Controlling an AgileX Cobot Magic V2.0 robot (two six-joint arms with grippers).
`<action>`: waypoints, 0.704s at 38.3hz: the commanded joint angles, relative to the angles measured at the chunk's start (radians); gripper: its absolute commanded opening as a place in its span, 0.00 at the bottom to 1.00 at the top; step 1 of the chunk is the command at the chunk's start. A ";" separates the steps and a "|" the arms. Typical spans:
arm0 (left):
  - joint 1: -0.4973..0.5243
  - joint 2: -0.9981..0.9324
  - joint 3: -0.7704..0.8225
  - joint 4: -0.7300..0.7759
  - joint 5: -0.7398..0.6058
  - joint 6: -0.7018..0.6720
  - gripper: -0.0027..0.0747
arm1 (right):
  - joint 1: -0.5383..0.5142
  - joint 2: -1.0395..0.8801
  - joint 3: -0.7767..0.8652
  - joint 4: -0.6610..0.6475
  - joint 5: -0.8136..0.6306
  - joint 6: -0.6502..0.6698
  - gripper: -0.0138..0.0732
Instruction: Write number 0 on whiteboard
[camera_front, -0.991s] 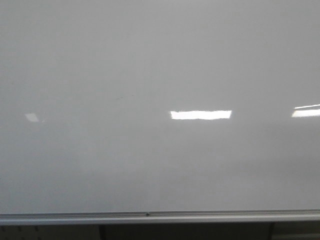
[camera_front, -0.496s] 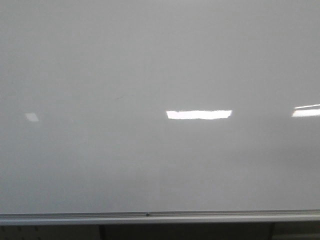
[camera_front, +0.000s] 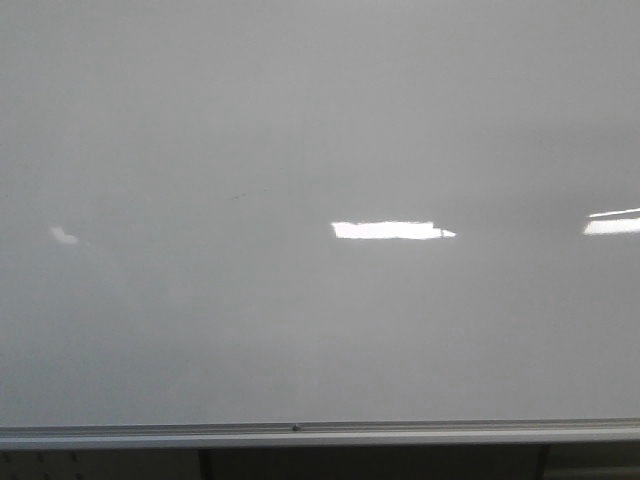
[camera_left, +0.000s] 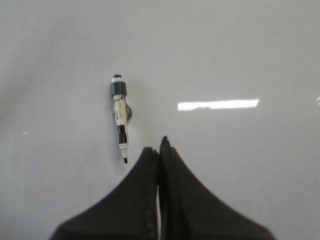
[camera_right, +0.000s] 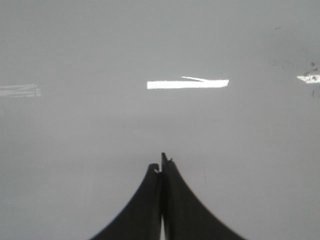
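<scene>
The whiteboard (camera_front: 320, 120) fills the front view, glossy pale grey, with a silver rail (camera_front: 300, 434) along its lower edge. No number 0 shows on it; only a faint short smudge (camera_front: 250, 194). In the left wrist view a black-and-white marker (camera_left: 120, 116) clings to the board (camera_left: 240, 50), its uncapped tip pointing toward my left gripper (camera_left: 160, 147). That gripper is shut and empty, a little to the right of the marker's tip. My right gripper (camera_right: 162, 162) is shut and empty in front of bare board (camera_right: 100, 50). Neither gripper shows in the front view.
Bright light reflections lie on the board (camera_front: 385, 230), (camera_front: 612, 222). A dark gap runs under the rail (camera_front: 370, 465). Small dark specks mark the board in the right wrist view (camera_right: 310, 67).
The central reflection in the front view has changed shape at its right end, now tapering to a point. The small left reflection has also shifted slightly.
</scene>
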 joint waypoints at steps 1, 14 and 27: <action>-0.008 0.060 -0.046 0.006 -0.070 -0.009 0.01 | -0.007 0.057 -0.037 -0.010 -0.105 0.000 0.10; -0.008 0.062 -0.046 0.006 -0.068 -0.009 0.57 | -0.007 0.059 -0.037 -0.010 -0.105 0.000 0.71; -0.008 0.091 -0.055 0.006 -0.104 -0.009 0.90 | -0.007 0.059 -0.037 -0.010 -0.105 0.000 0.78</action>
